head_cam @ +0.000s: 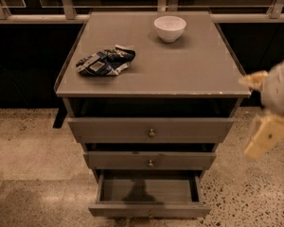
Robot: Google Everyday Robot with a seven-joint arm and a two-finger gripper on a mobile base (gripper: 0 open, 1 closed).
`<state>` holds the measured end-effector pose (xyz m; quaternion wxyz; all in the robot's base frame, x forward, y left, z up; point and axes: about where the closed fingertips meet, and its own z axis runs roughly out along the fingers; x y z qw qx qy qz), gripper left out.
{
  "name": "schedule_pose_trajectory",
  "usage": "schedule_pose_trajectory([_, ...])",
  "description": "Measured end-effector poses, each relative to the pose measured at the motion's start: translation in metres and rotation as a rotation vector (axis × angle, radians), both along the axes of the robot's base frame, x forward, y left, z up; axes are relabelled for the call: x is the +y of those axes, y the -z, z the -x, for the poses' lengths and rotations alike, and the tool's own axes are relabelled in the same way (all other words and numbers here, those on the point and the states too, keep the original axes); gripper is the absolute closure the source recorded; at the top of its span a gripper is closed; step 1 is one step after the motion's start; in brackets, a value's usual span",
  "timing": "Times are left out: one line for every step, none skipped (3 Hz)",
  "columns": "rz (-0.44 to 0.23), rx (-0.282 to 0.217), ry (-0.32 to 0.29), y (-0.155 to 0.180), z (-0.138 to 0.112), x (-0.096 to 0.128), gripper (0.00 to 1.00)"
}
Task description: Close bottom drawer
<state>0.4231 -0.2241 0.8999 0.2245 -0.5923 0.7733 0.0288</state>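
Floor (28, 150): speckled pale stone, which you see on both sides of the cabinet and along 6 o'clock of the view.

Cabinet (78, 110): grey-brown wood at the centre of your view, standing in front of a dark wall with a pale rail (33, 18) at 12 o'clock.

Counter (194, 65): the cabinet's flat top. It carries two things, set well apart.

Top drawer (113, 129): the widest. It stands slightly out, with a dark gap under the counter, and has a round knob (151, 133) at mid-front.

Middle drawer (180, 161): narrower and also slightly out, with a knob (150, 163) at mid-front.

Bottom drawer (132, 210): your task item, at 6 o'clock of the cabinet and lowest of the three. It is pulled out farthest, so you look down onto its inner floor, which has a dark shadow across the middle. Its low front sits at the lower edge of the view.

Pincer (267, 134): cream-coloured and blurred, at 3 o'clock of the cabinet. It is off the counter's right edge and level with the top drawer, and it touches nothing. It stands fully open. It is well apart from the bottom drawer.

Packet (105, 61): crumpled, dark blue and white, lying flat at 9 o'clock of the counter.

Bowl (170, 27): white and upright, at 12 o'clock of the counter near the back edge.
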Motion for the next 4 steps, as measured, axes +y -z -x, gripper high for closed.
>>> schedule_pose_trajectory([-0.163,0.059,0.049,0.102,0.019,-0.011,0.0])
schedule_pose_trajectory([-0.275,0.115,0.132,0.205,0.026,-0.015,0.0])
schedule_pose_trajectory([-0.284,0.079,0.172,0.221,0.009,-0.021,0.19])
schedule_pose_trajectory([-0.28,0.086,0.161,0.217,0.013,-0.019,0.42])
